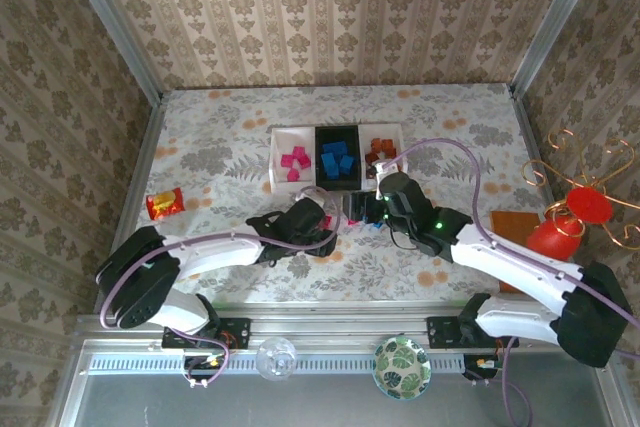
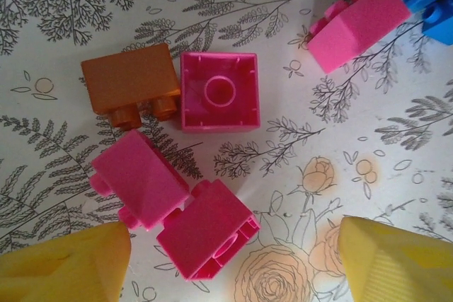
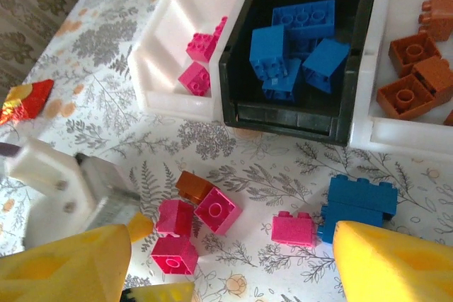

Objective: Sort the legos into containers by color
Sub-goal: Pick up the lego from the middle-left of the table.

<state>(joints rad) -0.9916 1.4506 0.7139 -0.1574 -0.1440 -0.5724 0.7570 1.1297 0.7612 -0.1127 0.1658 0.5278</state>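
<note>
The containers stand in a row at the table's back. A white tray [image 1: 283, 159] holds pink legos, the black tray [image 1: 338, 157] blue ones, and a second white tray [image 1: 397, 139] orange-brown ones. Loose legos lie in front of them. My left gripper [image 2: 233, 266] is open and low over a magenta brick [image 2: 209, 235], which lies between its yellow fingers [image 2: 64, 266] but nearer the left one. Beside it lie another pink brick [image 2: 138, 178], an upturned pink one [image 2: 219, 91] and an orange one [image 2: 131, 83]. My right gripper [image 3: 230, 266] hangs open above them, holding nothing. A pink brick [image 3: 294, 230] and blue bricks [image 3: 357, 203] lie to the right.
A shiny red-orange packet [image 1: 165, 204] lies at the table's left. A red ornament with wire loops [image 1: 575, 212] and an orange-brown slab [image 1: 515, 227] sit at the right. A glass bowl [image 1: 276, 357] and a leaf-patterned dish [image 1: 402, 367] rest by the arm bases. Walls enclose the table.
</note>
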